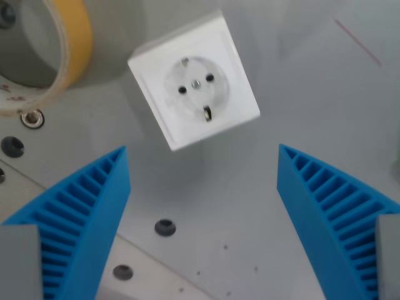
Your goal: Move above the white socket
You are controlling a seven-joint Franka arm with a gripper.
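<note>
Lying on a grey holed table (pixel 250 250), the white socket (pixel 194 81) sits beyond the wide-open claw (pixel 203 150).

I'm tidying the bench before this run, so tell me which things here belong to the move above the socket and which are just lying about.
Belongs to the job:
white socket, tilted on the table
gripper, blue fingers spread wide, nothing between them

Just lying about:
roll of yellow tape, at the wrist view's upper left
grey table with its screw holes
</note>
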